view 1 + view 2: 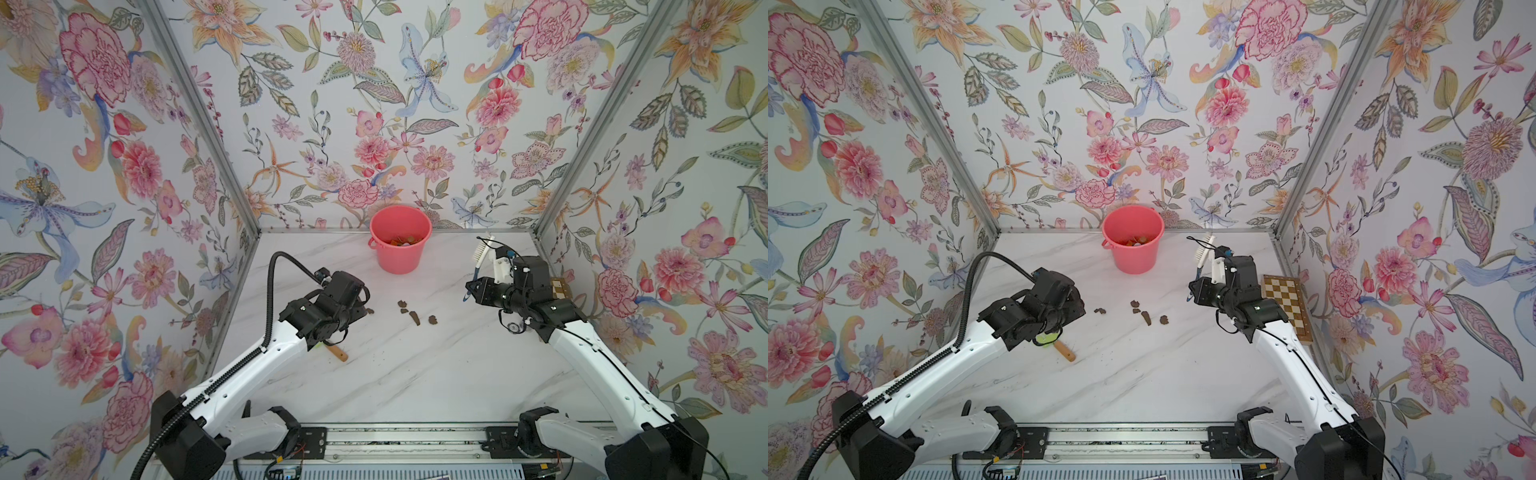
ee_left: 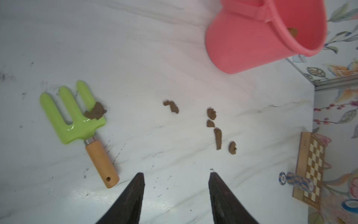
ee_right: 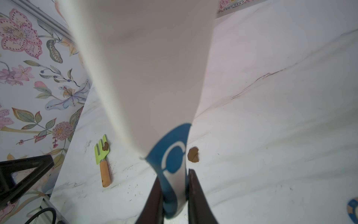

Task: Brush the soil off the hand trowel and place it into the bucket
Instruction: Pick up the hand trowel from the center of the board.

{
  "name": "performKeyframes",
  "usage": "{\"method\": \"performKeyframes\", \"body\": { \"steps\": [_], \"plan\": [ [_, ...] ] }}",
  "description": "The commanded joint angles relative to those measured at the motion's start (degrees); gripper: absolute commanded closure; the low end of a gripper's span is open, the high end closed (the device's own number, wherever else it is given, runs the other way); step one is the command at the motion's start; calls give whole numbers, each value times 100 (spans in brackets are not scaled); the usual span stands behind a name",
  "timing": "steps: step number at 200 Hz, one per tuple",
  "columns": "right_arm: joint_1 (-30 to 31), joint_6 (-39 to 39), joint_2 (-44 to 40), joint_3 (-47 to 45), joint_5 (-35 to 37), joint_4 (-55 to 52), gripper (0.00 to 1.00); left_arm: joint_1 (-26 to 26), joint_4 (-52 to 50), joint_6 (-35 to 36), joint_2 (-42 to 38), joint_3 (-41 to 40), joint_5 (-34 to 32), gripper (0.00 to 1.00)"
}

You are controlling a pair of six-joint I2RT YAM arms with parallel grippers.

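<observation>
Plainly, the left fingers (image 2: pixel 135 195) are parted about halfway and hold nothing; only bare desk (image 2: pixel 174 64) shows between them. The right fingers (image 3: pixel 195 195) are closed on the blue end of the brush (image 3: pixel 145 77), whose white bristled head points up and away toward the back wall in both top views.

The hand trowel (image 2: pixel 85 133), a green three-tined head on a wooden handle, lies flat on the desk just to one side of the left fingers, its handle end near one fingertip but outside the gap. In the top views the left wrist covers most of it and hides the fingers themselves, so how high they hang above the desk cannot be told.

One lump of soil (image 2: pixel 95 113) sits on the edge of the green head. Other lumps (image 2: pixel 217 135) lie loose between the two arms, and the bucket (image 1: pixel 400 249) stands well beyond them at the back.

The main risk, as judged from here, is closing beside the handle instead of around it. The round handle could also roll in a shallow grip. The lump looks putty-like and may smear rather than flick off, and a brush held by its far end might pivot when pressed.
</observation>
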Motion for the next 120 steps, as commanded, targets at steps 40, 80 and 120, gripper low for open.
{"method": "performKeyframes", "body": {
  "steps": [40, 80, 120],
  "plan": [
    [754, 210, -335, -231, 325, -190, 94, -215, -327, -1264, 211, -1165, -556, 37],
    [818, 245, -578, -400, 571, -265, 93, -217, 527, -1450, 544, -1621, -231, 35],
    [826, 295, -522, -275, 678, -325, 93, -187, 1151, -1577, 1087, -1865, 66, 33]
  ]
}}
